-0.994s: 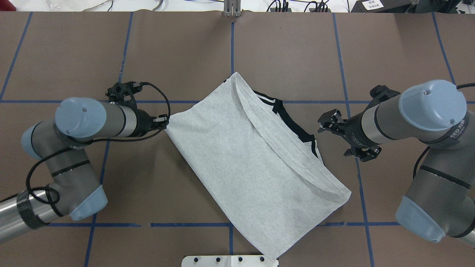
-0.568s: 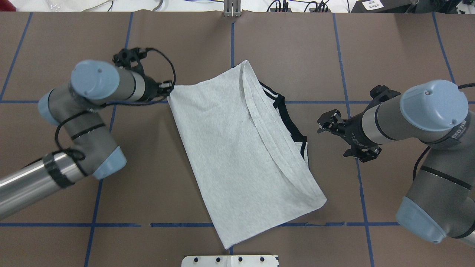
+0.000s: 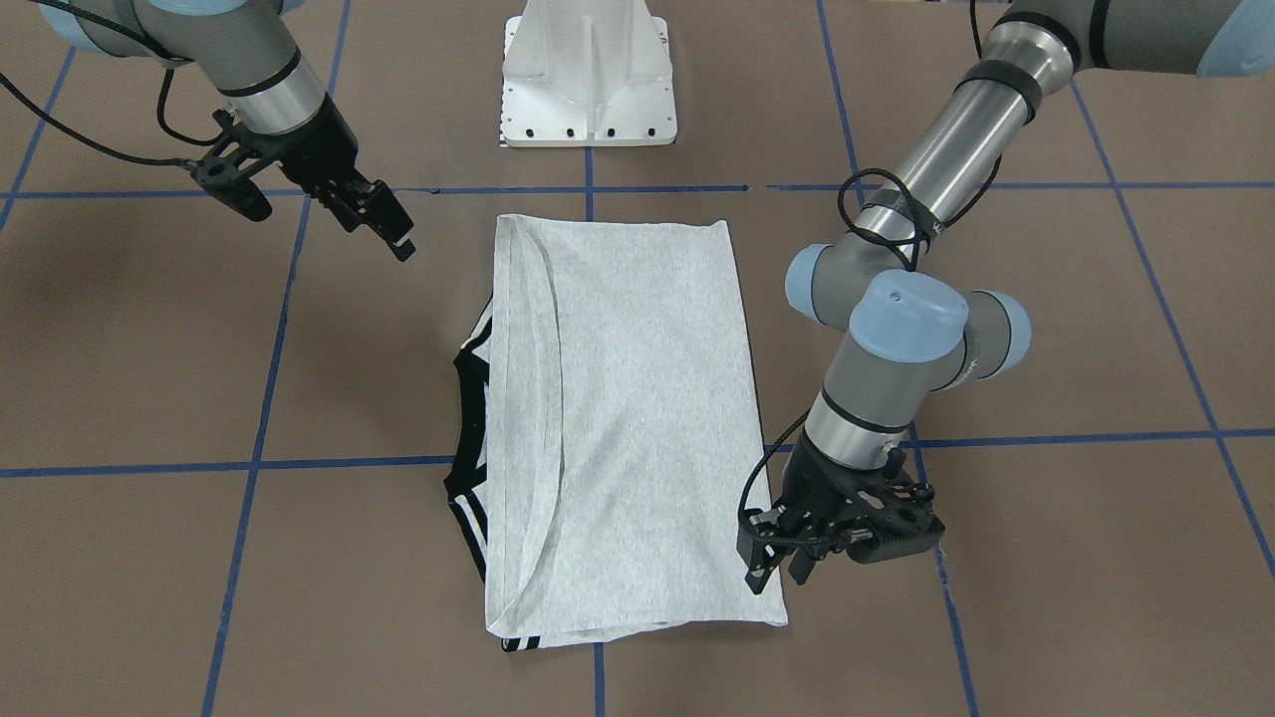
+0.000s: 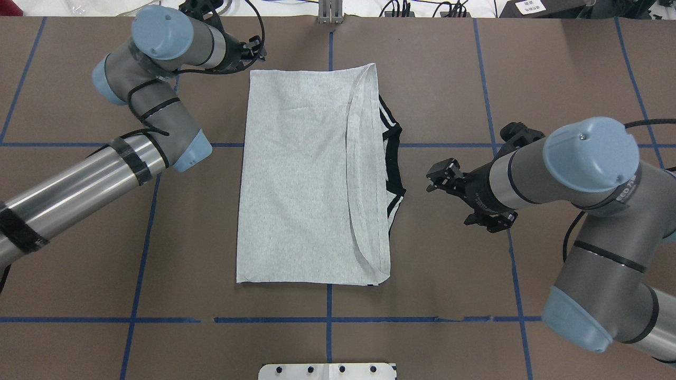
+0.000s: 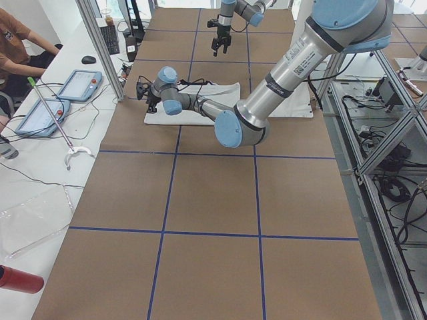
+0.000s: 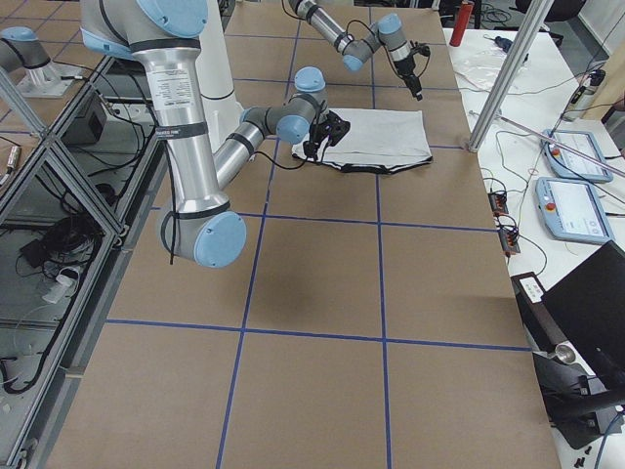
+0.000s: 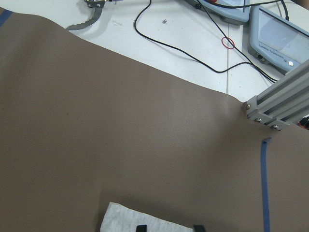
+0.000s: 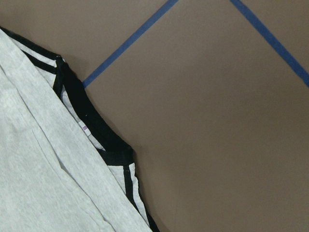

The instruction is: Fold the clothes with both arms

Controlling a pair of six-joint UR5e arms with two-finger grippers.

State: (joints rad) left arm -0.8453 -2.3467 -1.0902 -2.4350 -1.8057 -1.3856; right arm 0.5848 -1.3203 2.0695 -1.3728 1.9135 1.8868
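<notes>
Cloth like this gives me nothing to push against. The T-shirt (image 4: 301, 174) is thin grey knit, light and limp, so I expect it to sag from any single pinch and its layers to slip over one another. It lies flat in the middle of the desk (image 4: 554, 68) as a long rectangle, doubled lengthwise. The black collar trim (image 4: 395, 158) and shoulder stripes (image 4: 388, 124) poke out along the edge on my right-arm side.

The left tool (image 3: 775, 573) sits at the far corner on its own side. In the wrist view its fingers are a little apart with the corner lying flat between them, so I judge it is not clamped. The right tool (image 4: 449, 200) is spread wide and empty, near the collar but clear of the cloth.

For the crosswise fold I would pinch both far corners, catching every layer, and lift them together.
</notes>
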